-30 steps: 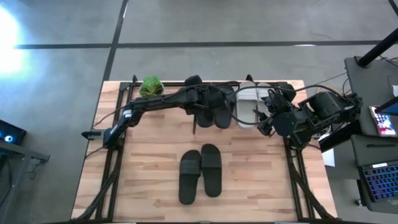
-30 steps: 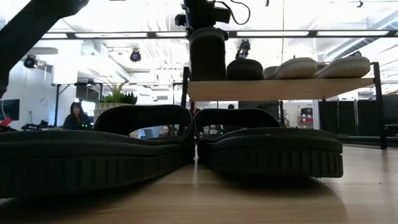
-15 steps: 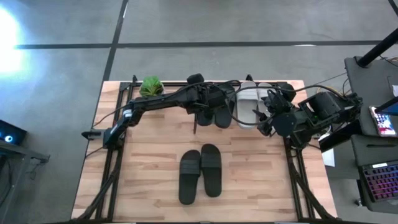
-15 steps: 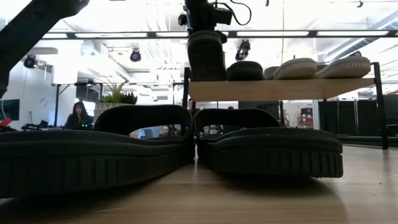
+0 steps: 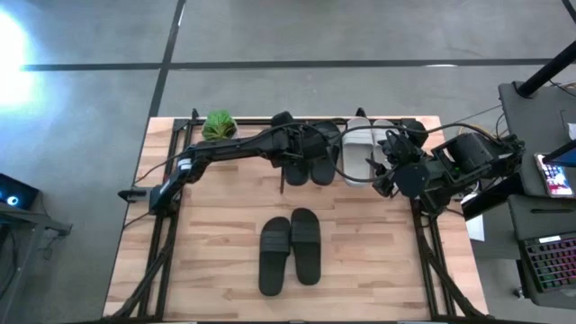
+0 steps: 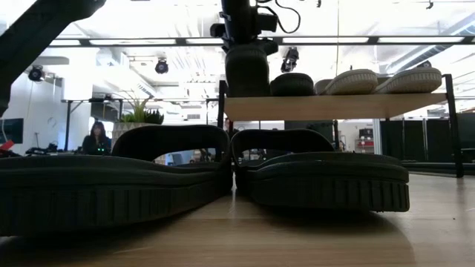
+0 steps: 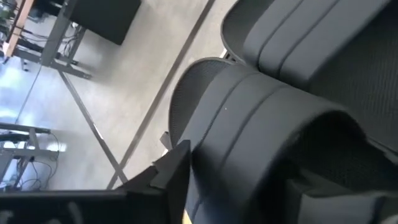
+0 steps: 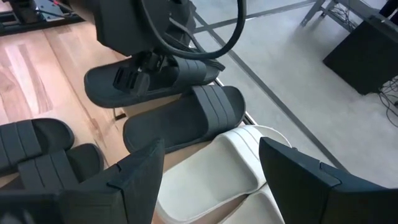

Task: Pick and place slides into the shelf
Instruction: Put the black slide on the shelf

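Since a second ago, the black slide (image 6: 246, 68) under the left gripper (image 5: 290, 144) has barely moved: it rests on the board at the shelf's left end. In the right wrist view, the left gripper's fingers (image 8: 134, 70) sit at the strap of this slide, and they are now opening to let go of it.

Next to it on the shelf lies a second black slide (image 5: 322, 153), touching the first one along the side. Further to the right, the two light grey slides (image 5: 358, 148) lie side by side on the same board. All four point across the shelf, with the toes toward the far edge of the table (image 5: 216, 234).

The last black pair (image 5: 291, 247) lies on the table in front of the shelf, near the middle, the two slides touching each other.

The right gripper (image 5: 382, 171) hangs just beside the right end of the shelf, near the grey slides, with its fingers (image 8: 134, 177) spread apart and nothing between them.

A small green plant (image 5: 219, 125) stands to the left of the shelf.
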Robot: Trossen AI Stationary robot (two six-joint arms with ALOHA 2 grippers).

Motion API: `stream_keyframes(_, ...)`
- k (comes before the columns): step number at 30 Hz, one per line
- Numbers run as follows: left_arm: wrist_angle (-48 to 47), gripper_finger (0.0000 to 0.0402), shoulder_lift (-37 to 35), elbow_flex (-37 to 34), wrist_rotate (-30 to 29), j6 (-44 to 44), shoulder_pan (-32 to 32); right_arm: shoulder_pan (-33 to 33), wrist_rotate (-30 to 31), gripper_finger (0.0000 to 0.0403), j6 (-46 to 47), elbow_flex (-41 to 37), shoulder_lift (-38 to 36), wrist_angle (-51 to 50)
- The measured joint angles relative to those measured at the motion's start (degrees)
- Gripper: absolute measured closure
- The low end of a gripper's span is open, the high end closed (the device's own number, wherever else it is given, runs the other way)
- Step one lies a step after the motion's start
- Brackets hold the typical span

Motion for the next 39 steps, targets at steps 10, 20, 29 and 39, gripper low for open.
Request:
stream_keyframes(10,-0.29,0.0171,0.0,-0.64,2.54,5.0,-1.58,0.0,-0.01,0.0149,0.01,0.0,0.0,0.0)
stream_keyframes(20,-0.86,0.0163,-0.45,-0.49,5.74,9.66,-3.32,0.01,-0.49,0.0149,0.65,0.0,0.0,0.0)
stream_keyframes(29,-4.23,0.0163,-4.0,-0.52,13.56,10.7,-3.48,0.0,-0.47,0.0149,0.66,0.0,0.0,0.0)
stream_keyframes(39,-6.4,0.0164,-8.69,-0.75,28.19,5.28,-3.75,0.0,-0.48,0.0149,0.66,0.0,0.0,0.0)
